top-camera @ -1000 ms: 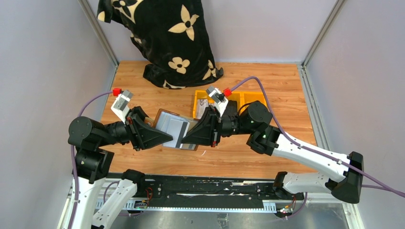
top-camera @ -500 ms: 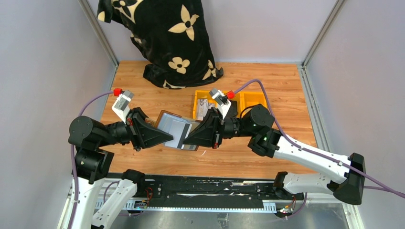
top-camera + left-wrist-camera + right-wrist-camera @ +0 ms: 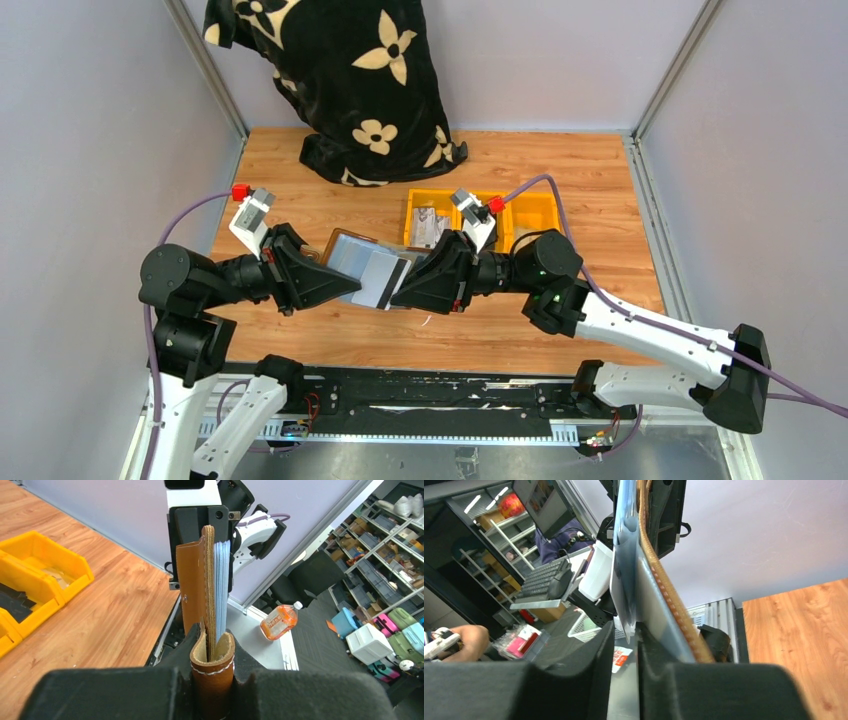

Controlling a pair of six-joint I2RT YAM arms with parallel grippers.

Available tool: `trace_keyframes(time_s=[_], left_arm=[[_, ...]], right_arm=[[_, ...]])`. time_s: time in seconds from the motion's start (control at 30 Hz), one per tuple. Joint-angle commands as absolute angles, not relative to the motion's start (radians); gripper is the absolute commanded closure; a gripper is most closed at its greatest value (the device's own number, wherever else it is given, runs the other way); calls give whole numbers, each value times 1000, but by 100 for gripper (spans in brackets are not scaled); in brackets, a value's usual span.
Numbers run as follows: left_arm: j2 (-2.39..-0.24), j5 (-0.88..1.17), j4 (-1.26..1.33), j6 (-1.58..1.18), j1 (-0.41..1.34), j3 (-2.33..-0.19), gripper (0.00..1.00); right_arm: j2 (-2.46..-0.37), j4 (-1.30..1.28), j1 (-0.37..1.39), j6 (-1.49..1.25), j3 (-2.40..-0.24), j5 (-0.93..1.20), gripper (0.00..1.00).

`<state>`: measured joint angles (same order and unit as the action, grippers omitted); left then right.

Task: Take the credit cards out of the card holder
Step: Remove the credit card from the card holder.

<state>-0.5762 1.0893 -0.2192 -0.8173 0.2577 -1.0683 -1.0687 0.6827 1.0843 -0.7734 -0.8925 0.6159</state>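
Note:
My left gripper [image 3: 350,288] is shut on the folded end of the brown card holder [image 3: 343,241] and holds it on edge above the table. In the left wrist view the holder [image 3: 192,580] stands upright in the gripper [image 3: 212,645], with pale credit cards [image 3: 222,580] stacked against its inner side. My right gripper [image 3: 398,295] meets it from the right, slightly open around a pale credit card with a dark stripe [image 3: 392,280] that sticks out of the holder. In the right wrist view the card's corner [image 3: 625,580] sits between the fingers of the gripper [image 3: 626,627], beside the stitched holder edge [image 3: 664,580].
Yellow bins [image 3: 520,210] stand just behind the right gripper, one holding flat grey items [image 3: 432,225]; they also show in the left wrist view [image 3: 40,560]. A black floral cloth [image 3: 340,70] is heaped at the back. Frame posts stand at the back corners.
The right gripper has drawn back to the right, and the striped card has slid further out of the holder with it. The left gripper has held the holder nearly still.

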Motion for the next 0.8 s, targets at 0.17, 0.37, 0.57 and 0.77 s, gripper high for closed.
trace_keyframes(time_s=[0.17, 0.37, 0.57, 0.77], left_arm=[[-569, 1048, -266, -728, 260, -1107, 100], [-571, 1045, -312, -685, 260, -1124, 100], [-577, 1038, -309, -675, 261, -1138, 100], [-589, 1029, -347, -628, 260, -1163, 100]], right_arm=[[-1106, 718, 1094, -787, -983, 597, 55], [-1098, 686, 1092, -778, -984, 586, 87], [-1028, 634, 1086, -747, -932, 557, 100], [-956, 541, 1062, -711, -896, 553, 100]])
